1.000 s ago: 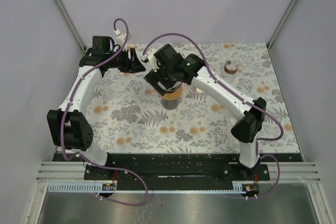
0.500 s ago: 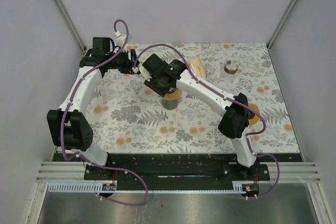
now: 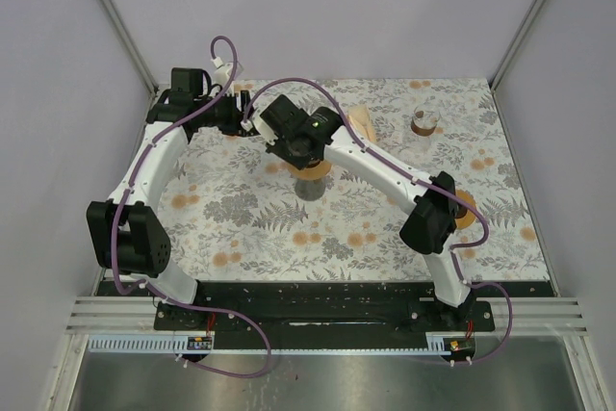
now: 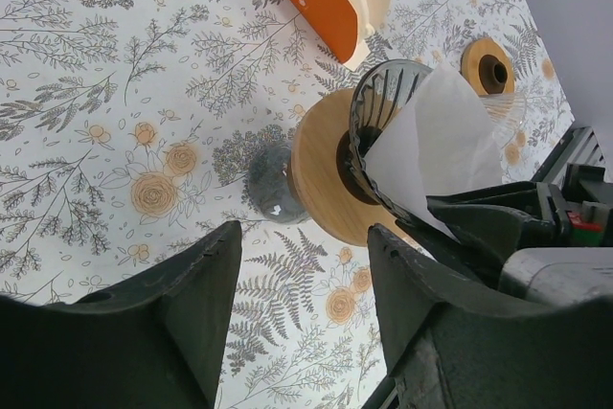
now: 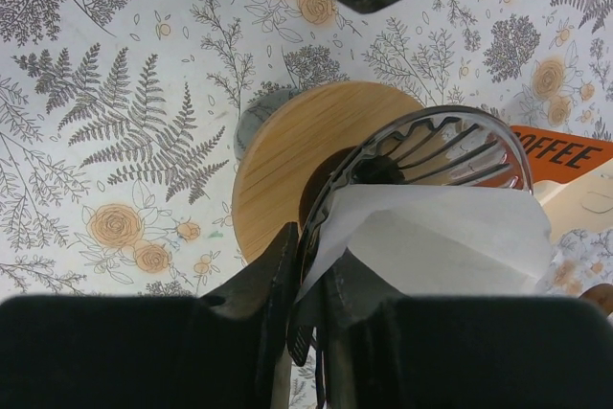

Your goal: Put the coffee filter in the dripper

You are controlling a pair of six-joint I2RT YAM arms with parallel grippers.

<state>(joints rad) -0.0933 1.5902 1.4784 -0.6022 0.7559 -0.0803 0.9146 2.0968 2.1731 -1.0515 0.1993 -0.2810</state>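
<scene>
Right wrist: one filter (image 5: 431, 237), one dripper (image 5: 458, 148)

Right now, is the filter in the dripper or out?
Partly in: the filter leans inside the dripper, edge above the rim, pinched by the right tool.

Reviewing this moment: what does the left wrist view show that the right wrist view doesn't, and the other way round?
Left wrist only: the left gripper, fingers apart over the floral tablecloth and holding nothing, and a small wooden ring with a dark hole, seen whole. Right wrist only: the right gripper up close, fingers pinched on the edge of the white paper filter at the rim of the ribbed glass dripper. Both: that dripper on its round wooden collar, the filter inside it, and the orange coffee packet.
</scene>
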